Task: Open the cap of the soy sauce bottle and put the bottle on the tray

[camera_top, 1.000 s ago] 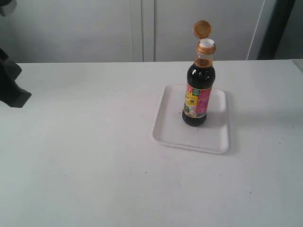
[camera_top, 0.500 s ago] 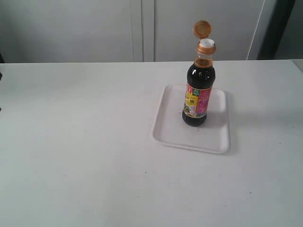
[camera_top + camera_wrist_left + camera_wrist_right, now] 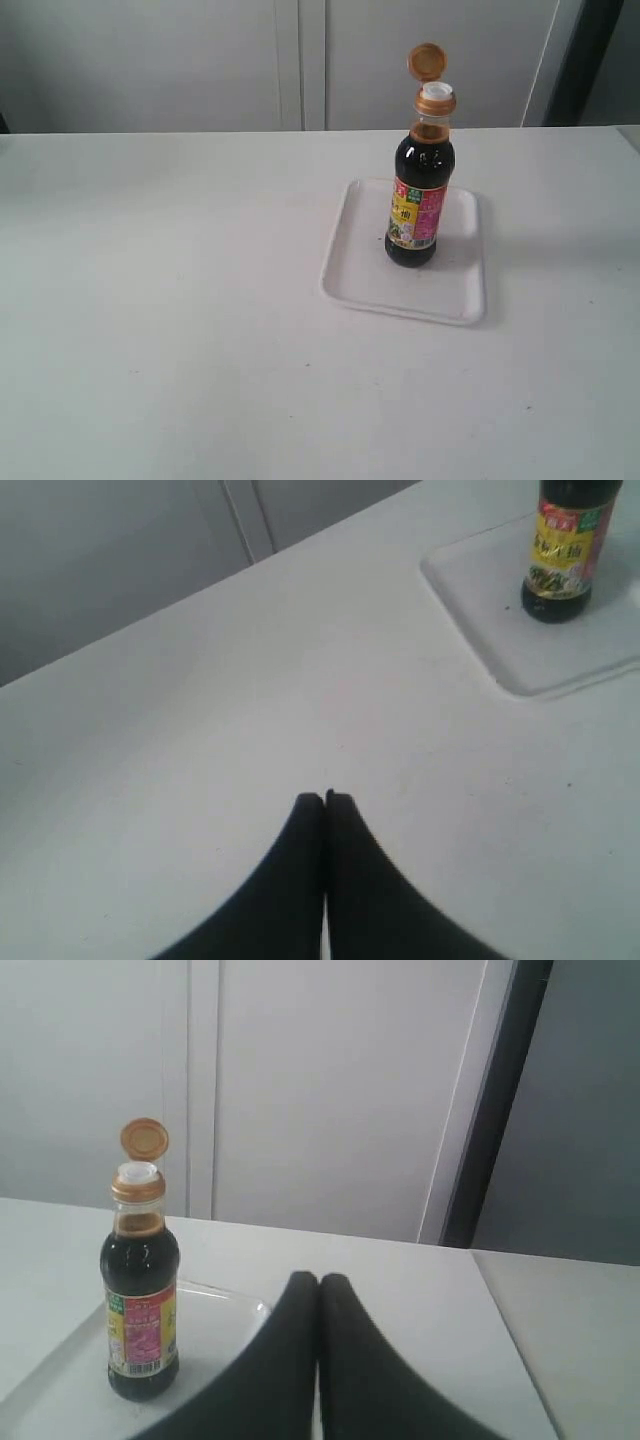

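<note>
The soy sauce bottle [image 3: 417,195] stands upright on the white tray [image 3: 365,270], right of the table's middle. Its copper-orange cap [image 3: 427,62] is flipped open above the collar, and the white spout [image 3: 436,90] shows beneath it. Neither arm appears in the exterior view. In the left wrist view my left gripper [image 3: 324,798] is shut on nothing, well away from the bottle [image 3: 563,542] and the tray [image 3: 560,655]. In the right wrist view my right gripper [image 3: 319,1279] is shut and empty, beside the bottle [image 3: 140,1300] with its raised cap [image 3: 144,1139] and the tray [image 3: 215,1320].
A white table [image 3: 180,300] carries the tray. Pale cabinet doors [image 3: 300,60] run along the back, with a dark vertical post [image 3: 585,60] at the far right.
The left arm's dark shape at the left edge of the exterior view has withdrawn out of the frame. The bottle, cap and tray have not moved.
</note>
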